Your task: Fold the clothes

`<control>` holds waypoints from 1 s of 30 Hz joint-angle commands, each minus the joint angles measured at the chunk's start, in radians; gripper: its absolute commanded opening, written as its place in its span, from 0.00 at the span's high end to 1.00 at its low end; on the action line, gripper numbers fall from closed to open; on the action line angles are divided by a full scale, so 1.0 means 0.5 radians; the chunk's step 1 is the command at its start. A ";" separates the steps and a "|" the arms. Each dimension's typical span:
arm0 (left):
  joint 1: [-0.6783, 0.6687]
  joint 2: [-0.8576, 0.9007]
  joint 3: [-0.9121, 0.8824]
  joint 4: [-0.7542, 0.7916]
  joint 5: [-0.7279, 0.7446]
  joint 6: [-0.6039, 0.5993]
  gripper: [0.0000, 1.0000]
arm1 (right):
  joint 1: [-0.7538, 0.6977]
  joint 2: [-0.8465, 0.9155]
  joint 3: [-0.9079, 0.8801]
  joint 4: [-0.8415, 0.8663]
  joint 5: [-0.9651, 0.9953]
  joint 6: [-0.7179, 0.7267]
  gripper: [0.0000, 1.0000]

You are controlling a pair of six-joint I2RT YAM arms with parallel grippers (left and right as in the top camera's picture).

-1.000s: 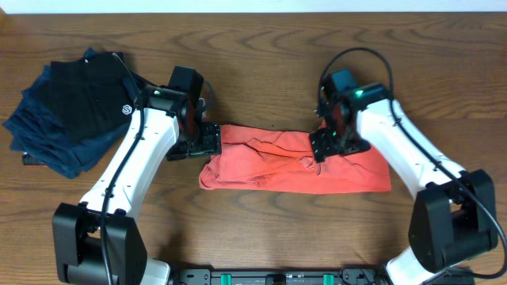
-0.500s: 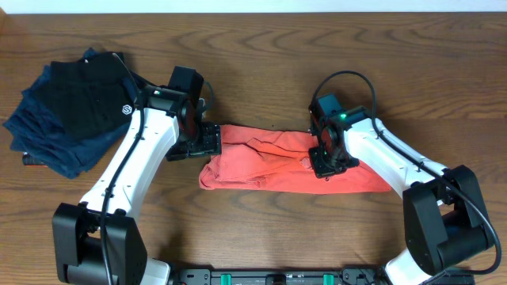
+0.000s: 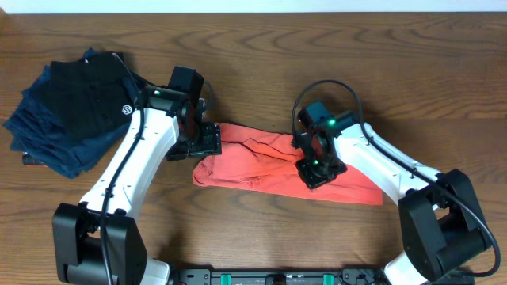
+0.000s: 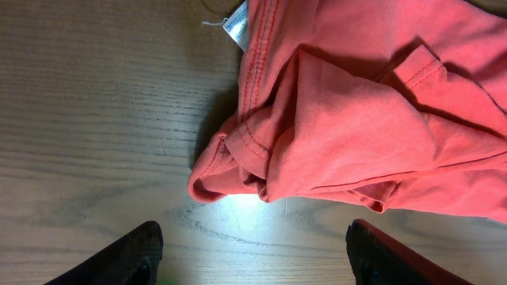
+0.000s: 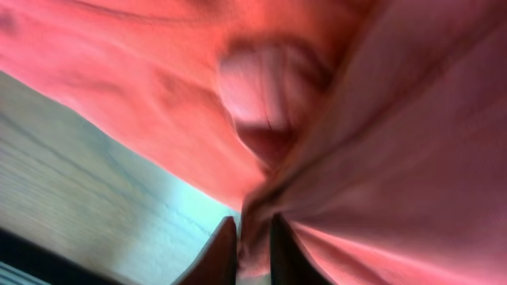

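Observation:
The clothes, a red-orange T-shirt (image 3: 261,165), lie bunched in a long strip across the middle of the table. My right gripper (image 3: 315,170) is shut on a pinch of the shirt's cloth (image 5: 255,237) near the strip's middle-right. In the right wrist view the fabric fills most of the frame. My left gripper (image 3: 204,142) hovers open at the shirt's left end. Its dark fingers (image 4: 119,257) stand wide apart over bare wood, just short of the crumpled hem (image 4: 238,158). A small white neck tag (image 4: 236,24) shows at the shirt's edge.
A stack of folded navy and black garments (image 3: 71,111), one with a small white logo, sits at the table's far left. Bare wooden table (image 3: 261,55) lies behind the shirt and in front of it.
My right gripper closed on the shirt and dragged the cloth leftward and toward the front edge; the shirt's right end shifted with it. The left arm has held still.

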 commanded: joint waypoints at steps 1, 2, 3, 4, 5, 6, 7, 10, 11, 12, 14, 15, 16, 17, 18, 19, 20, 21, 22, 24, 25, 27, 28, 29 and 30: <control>0.005 0.014 -0.010 -0.006 -0.017 -0.002 0.24 | 0.036 -0.045 0.019 0.065 -0.067 0.027 0.76; 0.005 0.014 -0.010 -0.007 -0.017 -0.002 0.24 | 0.041 -0.045 0.019 0.081 -0.068 0.028 0.71; 0.005 0.014 -0.010 -0.007 -0.017 -0.002 0.24 | 0.048 -0.045 0.019 0.089 -0.066 0.027 0.63; 0.005 0.014 -0.010 -0.007 -0.017 -0.002 0.24 | 0.051 -0.045 0.018 0.089 -0.066 0.026 0.59; 0.005 0.014 -0.010 -0.007 -0.017 -0.002 0.24 | 0.051 -0.045 0.019 0.085 -0.062 0.024 0.58; 0.005 0.014 -0.010 -0.007 -0.017 -0.002 0.24 | 0.051 -0.047 0.019 0.077 -0.050 0.025 0.61; 0.005 0.014 -0.011 -0.006 -0.017 -0.002 0.24 | 0.051 -0.051 0.021 0.066 -0.041 0.026 0.64; 0.005 0.014 -0.011 0.005 -0.018 0.007 0.17 | 0.031 -0.109 0.063 0.014 0.125 0.127 0.59; 0.005 0.015 -0.011 0.014 -0.017 0.021 0.16 | 0.024 -0.145 0.093 -0.016 0.213 0.168 0.57; 0.005 0.017 -0.011 0.030 -0.017 0.041 0.14 | 0.014 -0.187 0.130 -0.045 0.292 0.201 0.55; 0.005 0.024 -0.016 0.077 -0.016 0.113 0.12 | -0.012 -0.290 0.214 -0.096 0.419 0.227 0.51; 0.005 0.031 -0.021 0.105 -0.015 0.137 0.10 | -0.031 -0.340 0.250 -0.114 0.455 0.235 0.48; 0.005 0.039 -0.026 0.132 -0.015 0.151 0.09 | -0.053 -0.388 0.282 -0.127 0.478 0.237 0.41; 0.005 0.052 -0.031 0.164 -0.014 0.159 0.07 | -0.082 -0.441 0.307 -0.127 0.481 0.237 0.30; 0.005 0.066 -0.037 0.192 -0.011 0.180 0.07 | -0.106 -0.480 0.317 -0.124 0.481 0.237 0.23; 0.005 0.088 -0.043 0.230 0.001 0.217 0.05 | -0.135 -0.521 0.320 -0.120 0.477 0.237 0.19; 0.005 0.116 -0.050 0.271 0.032 0.272 0.05 | -0.169 -0.562 0.320 -0.124 0.472 0.237 0.14; 0.005 0.161 -0.052 0.309 0.060 0.319 0.05 | -0.196 -0.586 0.320 -0.136 0.465 0.237 0.07; 0.005 0.198 -0.052 0.330 0.066 0.341 0.05 | -0.220 -0.605 0.320 -0.151 0.462 0.237 0.02; 0.005 0.306 -0.052 0.378 0.067 0.366 0.05 | -0.262 -0.623 0.320 -0.189 0.459 0.237 0.01; 0.005 0.356 -0.052 0.397 0.067 0.389 0.05 | -0.278 -0.624 0.320 -0.205 0.458 0.237 0.01; 0.005 0.465 -0.052 0.430 0.079 0.445 0.05 | -0.306 -0.623 0.318 -0.246 0.459 0.237 0.01; 0.005 0.512 -0.052 0.437 0.095 0.467 0.05 | -0.317 -0.623 0.316 -0.256 0.459 0.237 0.01; 0.005 0.558 -0.052 0.444 0.111 0.477 0.05 | -0.328 -0.623 0.316 -0.266 0.459 0.237 0.01; 0.005 0.600 -0.052 0.452 0.142 0.483 0.05 | -0.337 -0.623 0.316 -0.272 0.459 0.237 0.01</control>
